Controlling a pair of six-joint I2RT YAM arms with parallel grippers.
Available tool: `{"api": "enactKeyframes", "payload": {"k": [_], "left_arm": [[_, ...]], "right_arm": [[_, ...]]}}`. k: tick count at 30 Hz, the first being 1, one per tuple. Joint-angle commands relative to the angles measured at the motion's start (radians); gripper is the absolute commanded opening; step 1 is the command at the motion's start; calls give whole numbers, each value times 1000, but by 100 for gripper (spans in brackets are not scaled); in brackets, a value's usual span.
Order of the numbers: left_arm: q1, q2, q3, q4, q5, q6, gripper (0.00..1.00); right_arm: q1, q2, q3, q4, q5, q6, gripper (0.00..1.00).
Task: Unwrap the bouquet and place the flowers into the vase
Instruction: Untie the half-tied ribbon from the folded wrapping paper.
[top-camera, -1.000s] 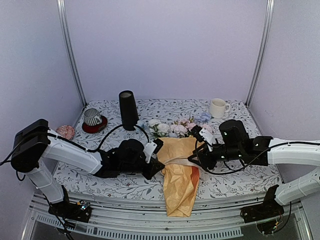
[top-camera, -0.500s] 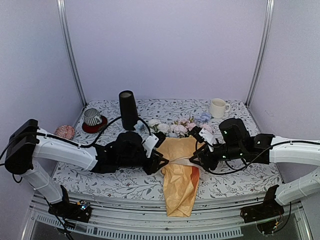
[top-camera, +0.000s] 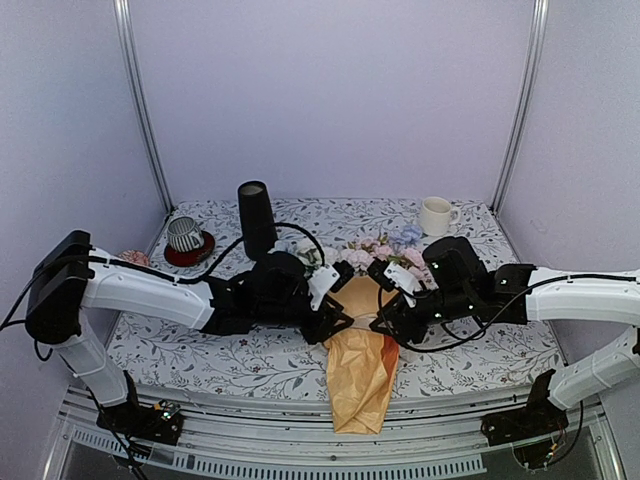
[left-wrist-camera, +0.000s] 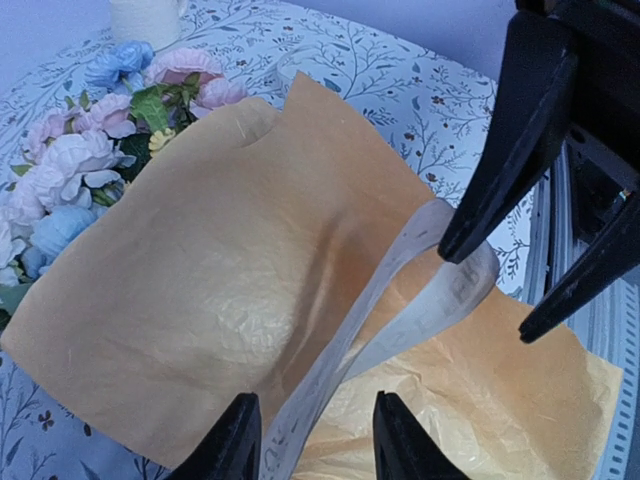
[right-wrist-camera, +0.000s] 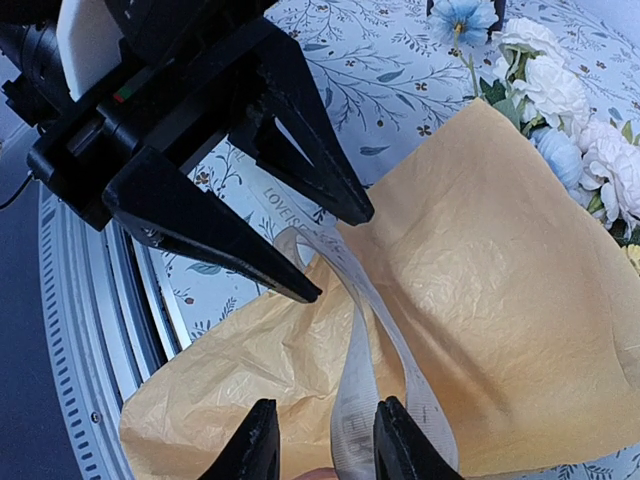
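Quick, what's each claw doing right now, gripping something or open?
Left gripper: open, cream ribbon lying loose between its fingers.
Right gripper: open around the same ribbon, not pinching it.

The stems of the flowers (top-camera: 370, 252) are hidden inside the paper of the bouquet (top-camera: 362, 370). The ribbon (left-wrist-camera: 455, 290) (right-wrist-camera: 350, 390) runs out at the bottom edge of both wrist views. The white mug (left-wrist-camera: 148, 15) is cut off at the top edge.

Bouquet (top-camera: 362, 372) and vase (top-camera: 255, 218) on table (top-camera: 482, 376)
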Motion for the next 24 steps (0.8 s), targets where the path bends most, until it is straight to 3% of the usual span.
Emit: {"api": "enactKeyframes", "payload": {"k": [1, 12, 24], "left_arm": [[-2, 29, 29, -37, 59, 32, 41], [-3, 35, 14, -33, 62, 46, 42], [-2, 44, 26, -61, 40, 55, 42]], "right_arm": [[8, 27, 33, -10, -5, -28, 36], [9, 71, 28, -3, 38, -29, 43], [9, 51, 29, -12, 239, 30, 53]]}}
